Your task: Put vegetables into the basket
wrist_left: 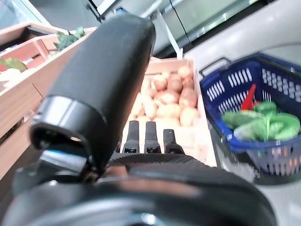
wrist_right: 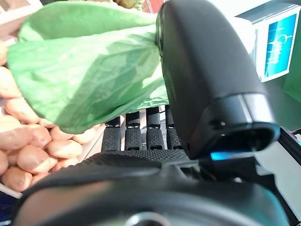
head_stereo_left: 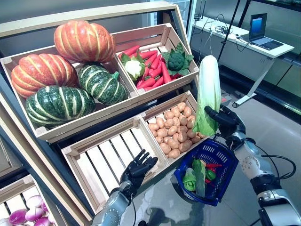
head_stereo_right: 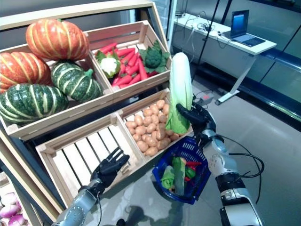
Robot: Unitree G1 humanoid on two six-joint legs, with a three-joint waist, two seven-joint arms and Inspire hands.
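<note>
Left eye view: we hold a napa cabbage (head_stereo_left: 208, 92) upright in our right hand (head_stereo_left: 225, 120), fingers and thumb curled round its leafy green lower end, the white stalk end pointing up. We judge the grip sits low on the cabbage so that the leaves can be swung down first into the blue basket (head_stereo_left: 221, 188), which sits directly below the hand on the floor side of the stand. The basket already holds a few greens (head_stereo_left: 194, 175) and something red; its open mouth faces up and has free room toward the far rim.

Right wrist view confirms the leaf (wrist_right: 89, 61) pressed between thumb (wrist_right: 207, 70) and fingers.

Our left hand (head_stereo_left: 138, 170) hangs idle, fingers straight and slightly spread, holding nothing, over the front lip of the empty slatted crate (head_stereo_left: 101, 162).

Edges to mind: the potato crate (head_stereo_left: 176, 129) rim lies just beside the cabbage's leaf tip, and the basket's near wall stands close under the crate's corner. Open room lies to the robot's right, over bare floor. Pumpkins (head_stereo_left: 66, 70) and the carrot crate (head_stereo_left: 153, 66) sit side by side, up the stand.
</note>
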